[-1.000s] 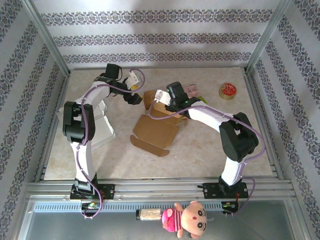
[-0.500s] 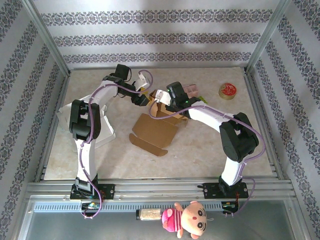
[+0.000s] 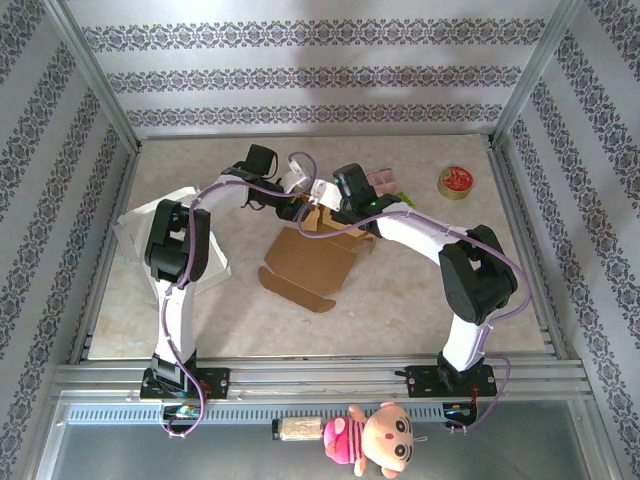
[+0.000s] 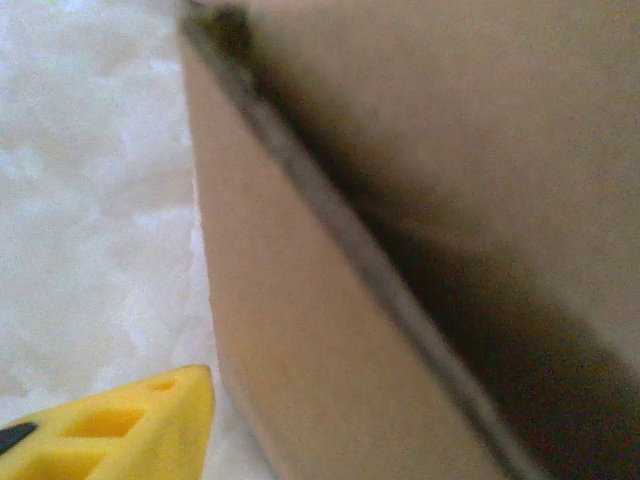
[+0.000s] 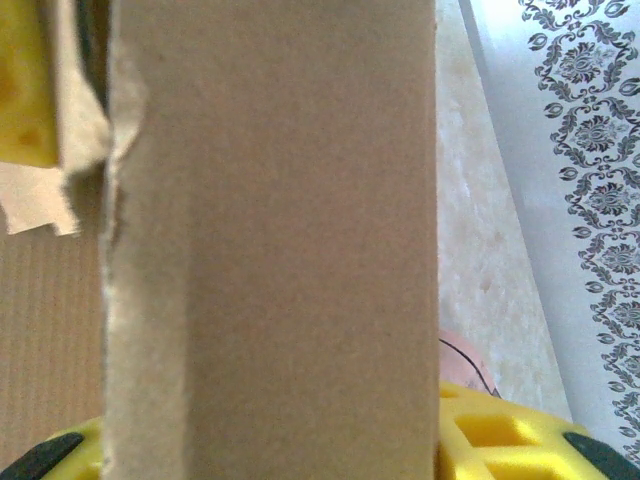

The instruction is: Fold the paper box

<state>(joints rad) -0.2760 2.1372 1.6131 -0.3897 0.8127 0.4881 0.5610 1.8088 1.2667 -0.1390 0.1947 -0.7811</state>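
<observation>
The brown paper box (image 3: 312,262) lies partly unfolded in the middle of the table, its far walls raised. My right gripper (image 3: 337,203) is shut on a raised wall at the far side. In the right wrist view that cardboard panel (image 5: 270,250) spans the gap between both yellow fingers (image 5: 510,440). My left gripper (image 3: 293,207) is at the box's far left corner, right next to the right gripper. In the left wrist view one yellow finger (image 4: 120,430) sits beside a cardboard wall (image 4: 300,330); the other finger is hidden behind the cardboard.
A round red tin (image 3: 456,182) stands at the far right. A white open box lies at the left beside the left arm. A pink object (image 3: 383,181) sits just behind the right gripper. Metal rails (image 3: 320,372) frame the table.
My left arm has moved a little to the right, up to the box's far left corner, and its jaws have narrowed. The right arm and the box have stayed put.
</observation>
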